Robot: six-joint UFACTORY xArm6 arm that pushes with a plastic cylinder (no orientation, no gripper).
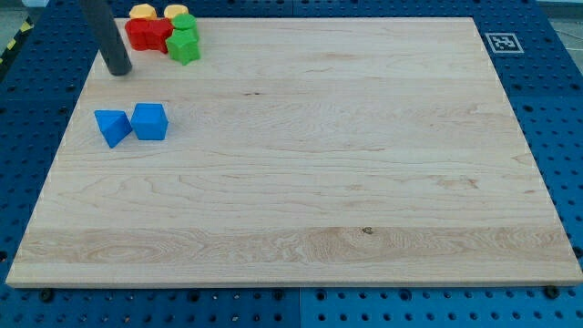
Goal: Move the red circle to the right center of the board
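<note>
A cluster of blocks sits at the view's top left of the wooden board (301, 182). In it are red blocks (148, 35), pressed together so that I cannot tell the circle from the other red shape. Two yellow blocks (142, 12) (175, 12) lie just above them. Two green blocks (183, 22) (185, 48) touch their right side. My tip (118, 72) rests on the board just left of and below the red blocks, a small gap away. The rod rises out of the view's top.
A blue triangular block (111, 127) and a blue cube (150, 121) lie side by side below my tip, near the board's left edge. A black-and-white marker (502, 42) sits at the board's top right corner. Blue pegboard surrounds the board.
</note>
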